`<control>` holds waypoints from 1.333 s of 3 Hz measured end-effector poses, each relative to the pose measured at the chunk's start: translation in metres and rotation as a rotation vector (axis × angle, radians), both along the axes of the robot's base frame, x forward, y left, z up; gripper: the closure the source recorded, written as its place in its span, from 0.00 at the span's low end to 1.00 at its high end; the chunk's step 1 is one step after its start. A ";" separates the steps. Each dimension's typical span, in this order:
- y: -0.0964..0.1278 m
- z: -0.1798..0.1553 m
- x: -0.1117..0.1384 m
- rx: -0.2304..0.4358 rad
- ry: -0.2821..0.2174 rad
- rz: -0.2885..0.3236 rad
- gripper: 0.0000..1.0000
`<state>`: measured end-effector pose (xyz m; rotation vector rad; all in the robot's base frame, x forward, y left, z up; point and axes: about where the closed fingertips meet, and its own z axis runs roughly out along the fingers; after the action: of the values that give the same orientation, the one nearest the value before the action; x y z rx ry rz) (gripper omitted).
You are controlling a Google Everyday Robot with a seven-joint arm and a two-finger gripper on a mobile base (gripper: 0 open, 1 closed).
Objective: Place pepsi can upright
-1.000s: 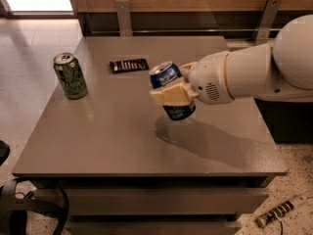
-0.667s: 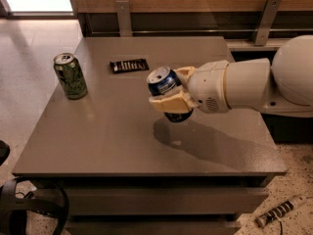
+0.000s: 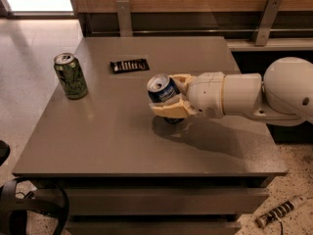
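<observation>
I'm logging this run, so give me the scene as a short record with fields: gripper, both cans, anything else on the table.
gripper: over the middle of the table, shut on the pepsi can
pepsi can: near upright, top leaning slightly left; base contact with table unclear
green can: upright, far left of table, apart from gripper
black flat item: lying toward the back, left of gripper
task status: pepsi can not yet released
</observation>
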<state>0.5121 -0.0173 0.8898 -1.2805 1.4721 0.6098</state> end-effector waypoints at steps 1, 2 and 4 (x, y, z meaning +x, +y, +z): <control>-0.004 -0.009 0.006 0.042 0.020 0.012 1.00; -0.011 -0.021 0.010 0.092 0.043 0.016 1.00; -0.010 -0.016 0.010 0.092 0.043 0.017 0.97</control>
<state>0.5222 -0.0271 0.8736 -1.2166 1.4530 0.7127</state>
